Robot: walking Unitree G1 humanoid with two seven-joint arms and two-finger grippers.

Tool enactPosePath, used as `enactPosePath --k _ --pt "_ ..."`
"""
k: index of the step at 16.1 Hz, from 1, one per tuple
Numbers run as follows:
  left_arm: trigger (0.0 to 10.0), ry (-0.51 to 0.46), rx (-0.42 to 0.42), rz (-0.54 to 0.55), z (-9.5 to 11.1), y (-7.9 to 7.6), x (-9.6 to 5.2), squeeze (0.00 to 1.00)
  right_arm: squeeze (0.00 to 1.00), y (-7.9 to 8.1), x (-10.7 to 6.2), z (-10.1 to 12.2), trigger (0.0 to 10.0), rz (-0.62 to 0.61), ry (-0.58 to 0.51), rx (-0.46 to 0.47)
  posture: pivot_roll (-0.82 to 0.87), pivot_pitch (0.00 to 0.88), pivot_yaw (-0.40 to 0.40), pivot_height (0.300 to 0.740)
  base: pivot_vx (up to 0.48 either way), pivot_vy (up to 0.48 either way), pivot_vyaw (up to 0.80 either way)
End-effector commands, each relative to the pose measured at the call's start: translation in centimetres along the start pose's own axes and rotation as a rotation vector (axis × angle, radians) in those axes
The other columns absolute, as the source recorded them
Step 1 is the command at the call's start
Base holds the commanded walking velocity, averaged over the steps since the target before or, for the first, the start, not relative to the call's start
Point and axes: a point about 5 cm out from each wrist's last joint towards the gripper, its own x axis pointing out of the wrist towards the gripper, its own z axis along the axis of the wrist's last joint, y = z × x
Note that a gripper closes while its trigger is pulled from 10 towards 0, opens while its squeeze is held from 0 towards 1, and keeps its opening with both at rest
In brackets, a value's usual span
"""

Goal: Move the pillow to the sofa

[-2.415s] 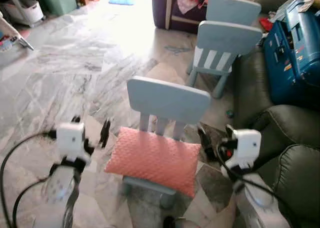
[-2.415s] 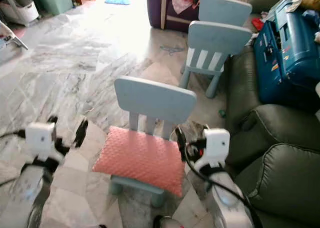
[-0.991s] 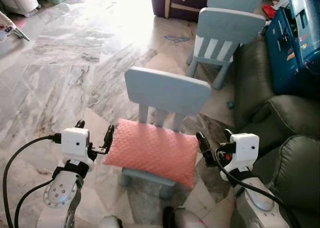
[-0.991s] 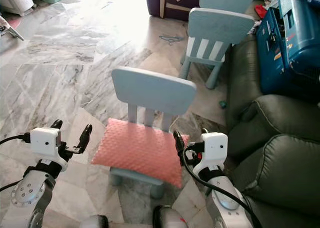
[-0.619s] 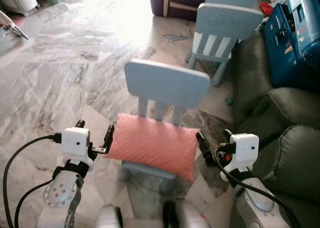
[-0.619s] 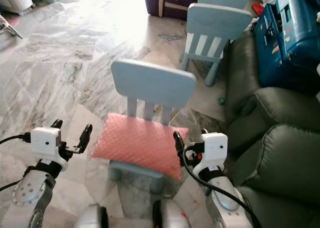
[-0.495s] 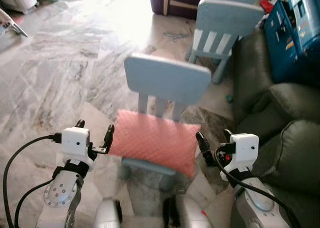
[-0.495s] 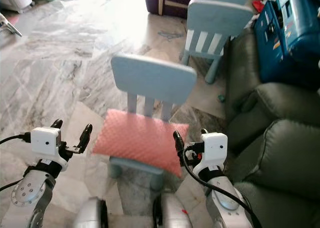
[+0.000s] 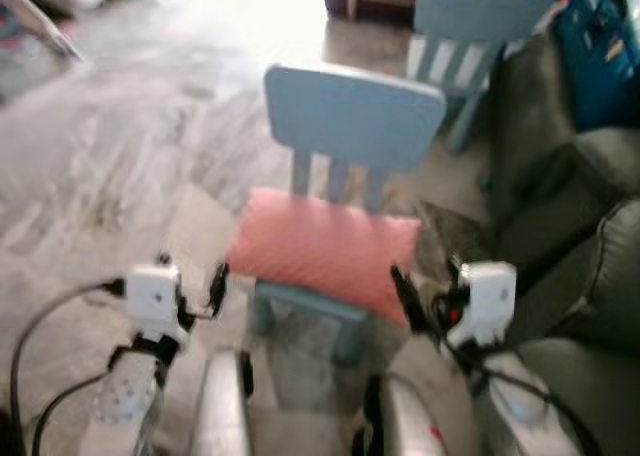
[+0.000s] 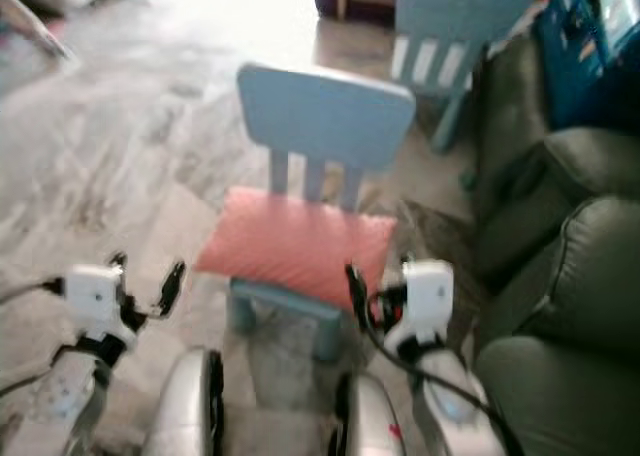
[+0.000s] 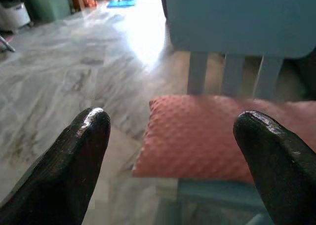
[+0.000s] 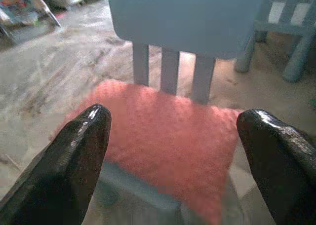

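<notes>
I see a small light-blue chair (image 9: 353,116) dead ahead on grey marble floor (image 9: 120,166), backrest w/ three slats. A 2nd blue chair (image 9: 478,16) stands behind it, further back. Blue case (image 10: 585,46) sits far right, near that 2nd chair. Head views blurred; finer detail n/a.

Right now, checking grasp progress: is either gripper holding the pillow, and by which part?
Nothing is held. Both the left gripper and right gripper are open, short of the pillow on the chair.
</notes>
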Motion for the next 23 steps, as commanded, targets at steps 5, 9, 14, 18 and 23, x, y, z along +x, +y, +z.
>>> enactPosePath --k 5,9,14,18,23 --pt "10.0 -0.019 0.015 0.007 0.62 0.2 0.09 0.0 0.0 0.02 -0.01 0.26 10.0 0.005 -0.01 0.006 -0.07 0.219 -0.049 0.576 0.0 0.0 0.0" --pt "10.0 -0.011 0.017 0.014 0.51 0.27 -0.04 0.0 0.0 0.05 -0.07 0.23 10.0 0.007 -0.004 0.006 -0.07 0.225 -0.051 0.576 0.0 0.0 0.0" --pt "10.0 -0.003 0.017 0.019 0.4 0.3 -0.24 0.0 0.0 0.27 -0.16 0.16 10.0 0.021 0.003 0.006 -0.07 0.232 -0.053 0.546 0.0 0.0 0.0" --pt "10.0 0.0 0.017 0.019 0.38 0.26 -0.25 0.0 0.0 0.27 -0.21 0.16 10.0 0.02 0.005 0.006 -0.07 0.235 -0.053 0.501 0.0 0.0 0.0" --pt "10.0 0.022 0.035 0.056 0.11 0.52 -0.22 0.0 0.0 0.25 -0.24 0.15 10.0 0.02 0.005 0.006 -0.07 0.237 -0.055 0.446 0.0 0.0 0.0"
